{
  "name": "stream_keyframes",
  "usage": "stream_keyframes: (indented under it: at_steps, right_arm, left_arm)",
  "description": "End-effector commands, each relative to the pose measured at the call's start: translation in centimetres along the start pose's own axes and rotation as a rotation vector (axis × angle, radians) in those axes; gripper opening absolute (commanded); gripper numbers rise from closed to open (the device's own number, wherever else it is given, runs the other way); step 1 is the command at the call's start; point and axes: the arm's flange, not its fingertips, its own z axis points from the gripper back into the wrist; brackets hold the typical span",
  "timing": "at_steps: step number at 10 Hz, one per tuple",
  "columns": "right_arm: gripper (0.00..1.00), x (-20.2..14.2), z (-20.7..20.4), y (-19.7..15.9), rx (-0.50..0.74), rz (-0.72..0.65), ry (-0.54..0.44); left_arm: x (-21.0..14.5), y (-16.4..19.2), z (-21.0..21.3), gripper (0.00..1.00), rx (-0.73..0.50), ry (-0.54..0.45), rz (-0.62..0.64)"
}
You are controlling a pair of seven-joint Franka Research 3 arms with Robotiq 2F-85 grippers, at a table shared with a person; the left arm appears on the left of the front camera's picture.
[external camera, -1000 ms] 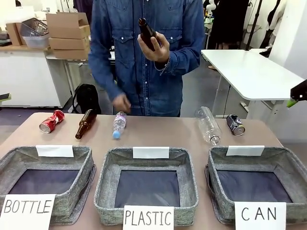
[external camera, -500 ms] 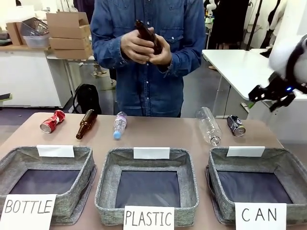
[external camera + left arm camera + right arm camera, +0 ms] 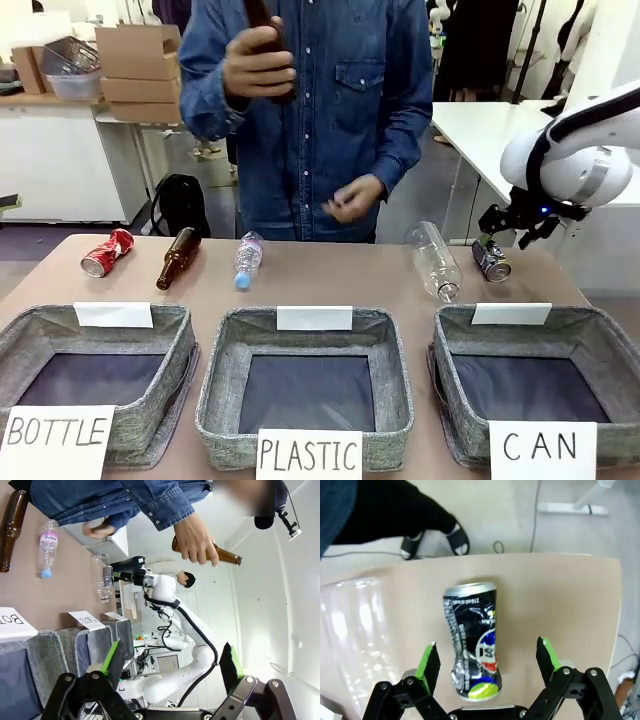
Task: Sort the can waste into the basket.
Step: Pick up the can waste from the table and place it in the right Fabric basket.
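Right gripper [image 3: 487, 649]: fingers apart, each green pad [image 3: 429, 660] clear of the dark can [image 3: 470, 640], with a visible gap on both sides. The dark can lies on its side on the table [image 3: 560, 595], dented, silver top pointing away from the wrist camera, and it sits between the two fingers. A clear plastic bottle [image 3: 355, 630] lies just beside it. In the front view the right gripper [image 3: 510, 228] hangs just above the dark can [image 3: 491, 260] at the far right of the table [image 3: 330, 285]; the basket [image 3: 590, 335] with the "CAN" card [image 3: 542, 450] stands on the near side of it, and nothing lies inside. The red can [image 3: 106, 252] lies at the far left of the table, well apart from that basket, near a brown bottle [image 3: 177, 258]. Left gripper [image 3: 170, 660]: fingers apart, holding nothing, off the table surface. The person's raised hand [image 3: 258, 62] holds a second brown bottle.
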Motion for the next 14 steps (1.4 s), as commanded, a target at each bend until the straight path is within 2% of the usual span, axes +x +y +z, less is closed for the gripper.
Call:
stream_keyframes:
  at_steps: [1,10,11,12,13,14]
  right_arm:
    - [1.00,0.4,-0.9,0.4,-0.039,0.028,0.024]
    - [1.00,-0.1,-2.3,1.5,-0.093,0.037,0.060]
    - [0.46,-0.1,-2.3,1.5,-0.091,0.040,0.064]
    - [0.40,-0.2,-2.3,1.6,-0.085,0.041,0.071]
    - [0.00,-0.2,-2.3,1.6,-0.088,0.047,0.075]
    - [0.00,-0.2,-2.3,1.6,-0.084,0.049,0.079]
  left_arm:
    - [-0.1,-0.2,0.1,1.00,-0.010,0.006,-0.003]
    - [-0.1,-0.2,0.1,1.00,-0.010,0.006,-0.003]
    - [-0.1,-0.2,0.1,1.00,-0.010,0.006,-0.003]
    - [-0.1,-0.2,0.1,1.00,-0.010,0.006,-0.003]
    - [-0.1,-0.2,0.1,1.00,-0.010,0.006,-0.003]
    - [-0.1,-0.2,0.1,1.00,-0.010,0.006,-0.003]
